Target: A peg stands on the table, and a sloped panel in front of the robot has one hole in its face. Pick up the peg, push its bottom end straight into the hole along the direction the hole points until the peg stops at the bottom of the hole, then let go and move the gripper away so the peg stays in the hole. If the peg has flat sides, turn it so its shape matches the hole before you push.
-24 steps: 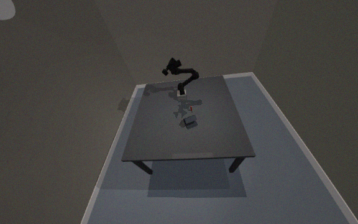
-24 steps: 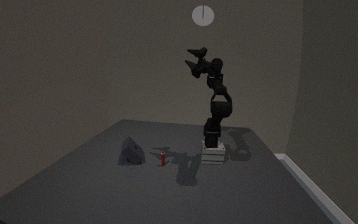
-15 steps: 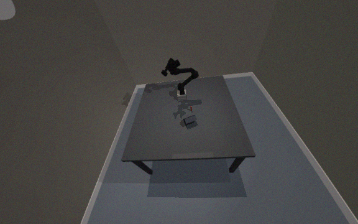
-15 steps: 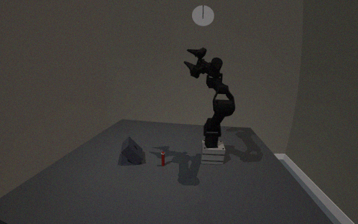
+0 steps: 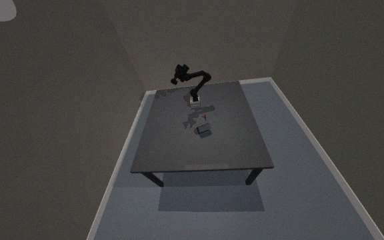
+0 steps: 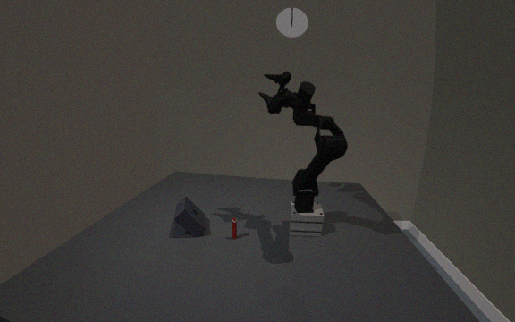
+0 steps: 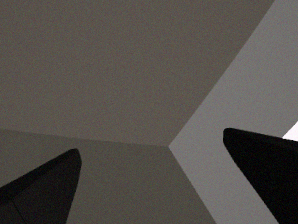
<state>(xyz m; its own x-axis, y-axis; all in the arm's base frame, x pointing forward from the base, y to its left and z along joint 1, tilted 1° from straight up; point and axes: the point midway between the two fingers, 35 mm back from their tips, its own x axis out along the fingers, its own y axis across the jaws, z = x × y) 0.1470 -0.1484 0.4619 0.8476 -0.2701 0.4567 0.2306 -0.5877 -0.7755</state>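
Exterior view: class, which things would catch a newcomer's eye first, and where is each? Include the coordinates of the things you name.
The black arm (image 5: pixel 206 76) (image 6: pixel 332 147) stands out first, rising from a pale block with its open claw (image 5: pixel 173 74) (image 6: pixel 261 85) (image 7: pixel 153 145) high above the table (image 5: pixel 165 147) (image 6: pixel 257 286). Next comes the small red peg (image 5: pixel 205 116) (image 6: pixel 234 229), upright on the tabletop between that block and the dark sloped panel (image 5: pixel 204 128) (image 6: pixel 189 218).

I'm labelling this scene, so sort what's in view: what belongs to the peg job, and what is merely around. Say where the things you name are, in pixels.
For the job:
- red peg (image 5: pixel 205 117) (image 6: pixel 234 229)
- sloped panel (image 5: pixel 204 128) (image 6: pixel 190 217)
- claw (image 6: pixel 263 86) (image 7: pixel 153 145)
- table (image 5: pixel 232 147) (image 6: pixel 257 286)

Merely around:
- round white disc (image 5: pixel 3 10) (image 6: pixel 286 24)
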